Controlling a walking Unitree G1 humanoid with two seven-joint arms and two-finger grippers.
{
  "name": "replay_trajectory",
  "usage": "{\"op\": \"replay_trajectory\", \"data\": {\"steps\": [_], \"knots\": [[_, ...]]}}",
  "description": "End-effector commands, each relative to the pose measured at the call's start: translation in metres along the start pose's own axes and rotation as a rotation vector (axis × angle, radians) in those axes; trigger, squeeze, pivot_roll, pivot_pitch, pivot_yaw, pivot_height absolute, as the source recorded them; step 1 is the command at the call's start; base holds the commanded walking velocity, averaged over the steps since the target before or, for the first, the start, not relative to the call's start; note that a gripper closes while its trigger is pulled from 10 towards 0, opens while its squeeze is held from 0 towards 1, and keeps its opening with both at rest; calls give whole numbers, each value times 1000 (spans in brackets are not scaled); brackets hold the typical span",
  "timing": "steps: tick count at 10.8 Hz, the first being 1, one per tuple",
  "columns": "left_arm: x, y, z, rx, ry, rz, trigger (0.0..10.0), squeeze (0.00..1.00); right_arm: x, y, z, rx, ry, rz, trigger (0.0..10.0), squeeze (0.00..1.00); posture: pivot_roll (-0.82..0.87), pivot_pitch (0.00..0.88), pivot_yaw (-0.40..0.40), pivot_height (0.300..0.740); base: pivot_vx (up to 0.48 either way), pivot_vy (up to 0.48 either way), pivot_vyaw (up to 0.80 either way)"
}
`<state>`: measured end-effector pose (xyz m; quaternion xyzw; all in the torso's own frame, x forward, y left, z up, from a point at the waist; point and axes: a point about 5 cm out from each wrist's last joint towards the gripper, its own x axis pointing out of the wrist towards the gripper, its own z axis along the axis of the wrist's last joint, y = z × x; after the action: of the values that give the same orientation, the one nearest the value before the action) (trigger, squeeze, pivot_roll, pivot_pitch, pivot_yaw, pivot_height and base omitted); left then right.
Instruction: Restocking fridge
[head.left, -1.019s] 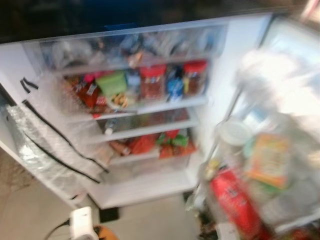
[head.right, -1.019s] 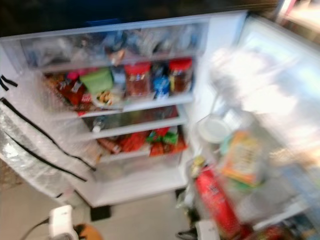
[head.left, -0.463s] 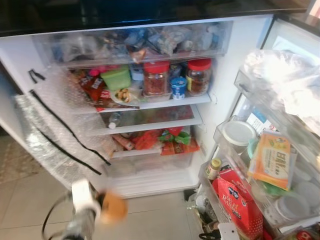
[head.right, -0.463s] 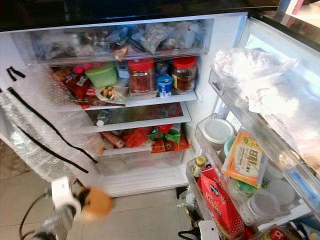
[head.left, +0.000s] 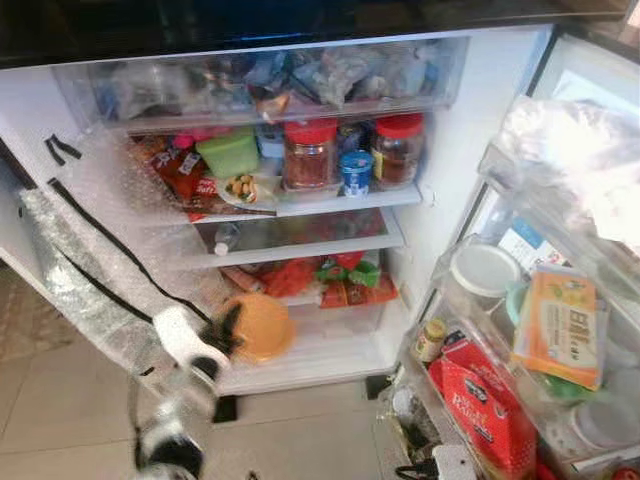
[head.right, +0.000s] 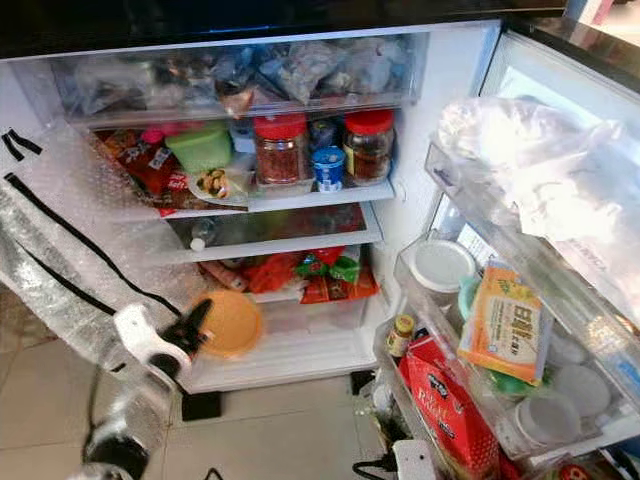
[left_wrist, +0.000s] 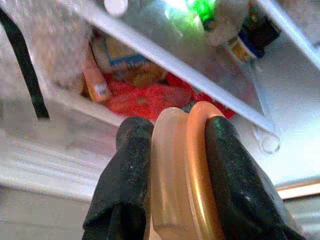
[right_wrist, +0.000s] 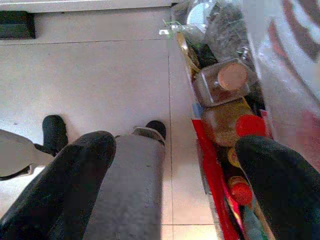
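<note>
Orange container (head.left: 262, 325) sits clamped edge-on between the left gripper's (left_wrist: 172, 165) two black fingers, at lower left centre of the head view, in front of the fridge's (head.left: 480, 120) bottom shelf (head.left: 320, 355). Right gripper (right_wrist: 175, 185) hangs spread apart over the floor (right_wrist: 100, 75).

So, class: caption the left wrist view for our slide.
Left gripper shut on an orange lidded container, raised toward the open fridge's lower shelves.

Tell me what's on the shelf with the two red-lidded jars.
Beside the red-lidded jars sit a small blue tub, a green container, and a plate of food. Items behind are hidden.
</note>
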<state>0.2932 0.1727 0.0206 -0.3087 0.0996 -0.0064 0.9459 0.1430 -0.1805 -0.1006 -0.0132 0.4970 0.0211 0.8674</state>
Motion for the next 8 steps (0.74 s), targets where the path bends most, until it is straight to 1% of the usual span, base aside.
{"op": "replay_trajectory", "data": {"steps": [1,2,4,5,6,8], "knots": [[0,-2,8,6,-33,-5,10000,0,0,3,-2,1,10,2,10000,0,-149,64,12,740,0,0,0],[0,-3,14,-4,-49,-5,10000,0,0,4,-2,1,9,4,10000,0,-150,64,11,740,0,0,0],[6,-11,27,12,-74,-43,10000,0,0,3,-1,13,3,-2,10000,0,-146,64,9,740,0,0,0],[8,-14,32,22,-97,-53,10000,0,0,-3,0,29,0,-20,10000,0,-147,63,9,740,0,0,0],[9,-16,34,9,-107,-63,10000,0,-1,-8,-1,31,8,-32,10000,0,-148,64,8,740,0,0,0],[9,-17,34,4,-104,-67,10000,0,-1,-10,-1,31,10,-33,10000,0,-147,64,8,740,0,0,0]]}}
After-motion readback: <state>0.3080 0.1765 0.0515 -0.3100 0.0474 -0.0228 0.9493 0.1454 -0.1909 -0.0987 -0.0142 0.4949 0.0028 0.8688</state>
